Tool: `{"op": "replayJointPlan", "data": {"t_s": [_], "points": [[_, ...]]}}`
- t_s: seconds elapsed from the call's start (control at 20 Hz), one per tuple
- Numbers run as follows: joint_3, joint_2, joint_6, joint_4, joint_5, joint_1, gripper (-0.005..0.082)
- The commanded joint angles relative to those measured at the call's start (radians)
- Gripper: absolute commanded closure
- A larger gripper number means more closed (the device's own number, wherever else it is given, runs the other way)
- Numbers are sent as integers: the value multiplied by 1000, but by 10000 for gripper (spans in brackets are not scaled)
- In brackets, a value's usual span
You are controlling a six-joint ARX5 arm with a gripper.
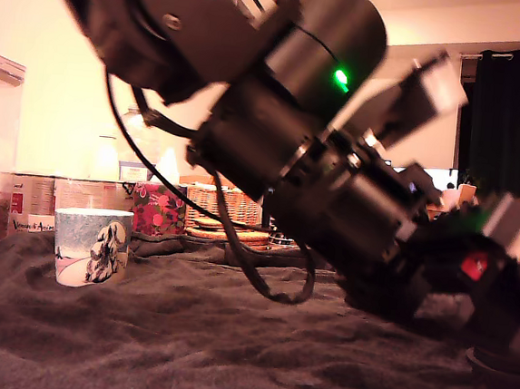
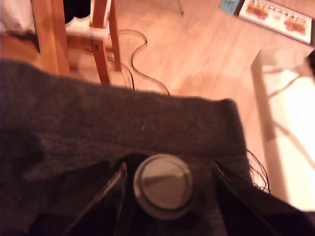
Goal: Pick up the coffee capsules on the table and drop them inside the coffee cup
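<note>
Looming across the exterior view, the arm (image 1: 274, 132) is reaching down toward that view's right, well apart from the coffee cup (image 1: 92, 246), which is standing upright on the table (image 1: 192, 343) at the view's left. At the arm's low end the gripper (image 1: 469, 308) is sinking toward the cloth, though in this view it is too dark and blurred to read.

From the wrist view the gripper (image 2: 167, 189) is straddling a dark grey coffee capsule (image 2: 163, 186), which is resting lid-up on the cloth, near the table's edge and far from the cup. Both fingers (image 2: 106, 194) are standing spread, one on each side of the capsule, with a visible gap between each finger and the rim (so nothing is being gripped yet).

As a judgement, the task is sitting at an early stage: the arm is lining up a grasp on this capsule. Closing, lifting, carrying across to the cup and dropping are all left to do. No orange capsule is showing in either view, and the cup's inside is hidden, so whether anything is already lying in it cannot be told.
</note>
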Motion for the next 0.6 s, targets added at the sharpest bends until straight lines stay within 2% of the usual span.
{"op": "replayJointPlan", "data": {"t_s": [0.0,0.55], "points": [[13,25,5,-7,-2,-8,271],[26,33,8,-64,-35,-9,271]]}}
